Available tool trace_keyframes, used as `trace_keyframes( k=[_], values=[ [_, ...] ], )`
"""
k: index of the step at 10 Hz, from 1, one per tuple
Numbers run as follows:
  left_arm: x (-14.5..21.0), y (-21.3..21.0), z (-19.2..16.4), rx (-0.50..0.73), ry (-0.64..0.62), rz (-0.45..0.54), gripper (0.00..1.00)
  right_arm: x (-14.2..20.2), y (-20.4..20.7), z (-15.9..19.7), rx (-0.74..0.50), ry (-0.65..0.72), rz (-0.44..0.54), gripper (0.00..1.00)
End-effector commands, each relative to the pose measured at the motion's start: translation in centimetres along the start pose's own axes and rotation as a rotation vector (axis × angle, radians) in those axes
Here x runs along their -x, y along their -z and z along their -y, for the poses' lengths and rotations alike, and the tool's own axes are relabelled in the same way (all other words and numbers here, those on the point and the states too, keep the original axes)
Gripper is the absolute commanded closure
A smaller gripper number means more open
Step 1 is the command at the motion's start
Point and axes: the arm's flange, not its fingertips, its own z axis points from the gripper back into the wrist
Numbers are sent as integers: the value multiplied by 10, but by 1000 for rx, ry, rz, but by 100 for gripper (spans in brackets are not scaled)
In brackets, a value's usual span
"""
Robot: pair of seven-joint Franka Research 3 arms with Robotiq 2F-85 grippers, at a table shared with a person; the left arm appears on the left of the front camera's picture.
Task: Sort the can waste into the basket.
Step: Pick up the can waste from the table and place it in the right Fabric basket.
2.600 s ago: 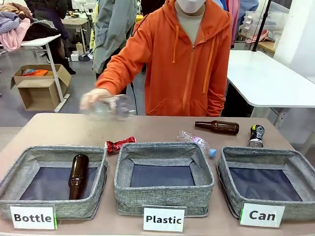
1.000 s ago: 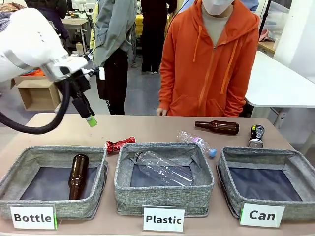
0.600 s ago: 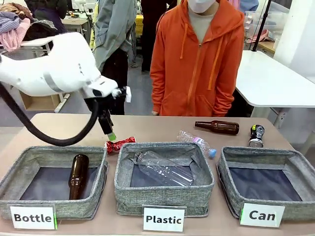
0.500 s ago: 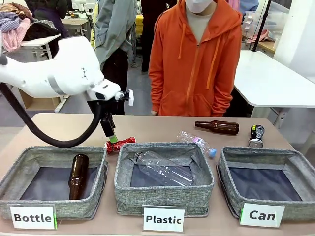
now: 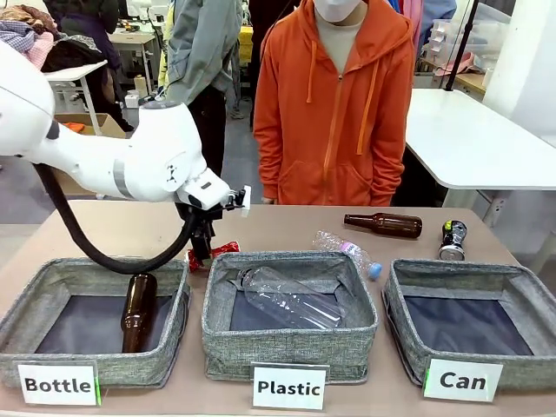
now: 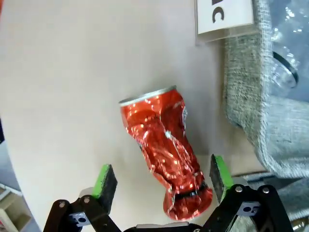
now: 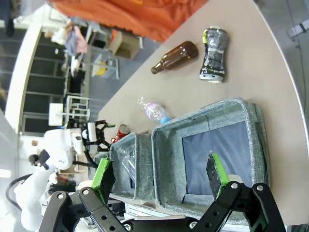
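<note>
The crushed red can lies on the table behind the gap between the Bottle and Plastic bins. My left gripper is down at it, open. In the left wrist view the red can has its lower end between the green pads, which stand apart from it on both sides. The black can lies at the far right, behind the grey basket with the "Can" card. My right gripper hangs open to the right of that basket, with the black can beyond it.
A brown bottle and a small clear bottle lie on the table behind the bins. A large clear bottle is in the Plastic bin. Another brown bottle is in the Bottle bin. A person in orange stands at the far edge.
My left arm has swung right and down from above the table's left side onto the red can. The person has drawn back.
</note>
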Motion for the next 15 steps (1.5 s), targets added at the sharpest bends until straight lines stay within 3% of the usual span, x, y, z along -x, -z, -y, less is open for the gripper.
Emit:
trace_keyframes(
  k=[1,5,8,9,12,15],
  values=[
    [-5,11,-4,-6,-48,-15,0,-2,1,2,-27,-20,13,0],
    [-8,24,-14,34,-113,-50,0,-2,1,2,-27,-20,13,0],
    [-7,23,-16,28,-132,-63,88,-2,1,2,-27,-20,13,0],
    [-7,22,-18,26,-136,-66,100,-2,1,2,-27,-20,13,0],
    [-3,11,-19,3,-146,-59,96,-2,1,2,-27,-20,13,0],
    [6,-51,-18,-140,-174,-18,100,-2,1,2,-27,-20,13,0]
  ],
)
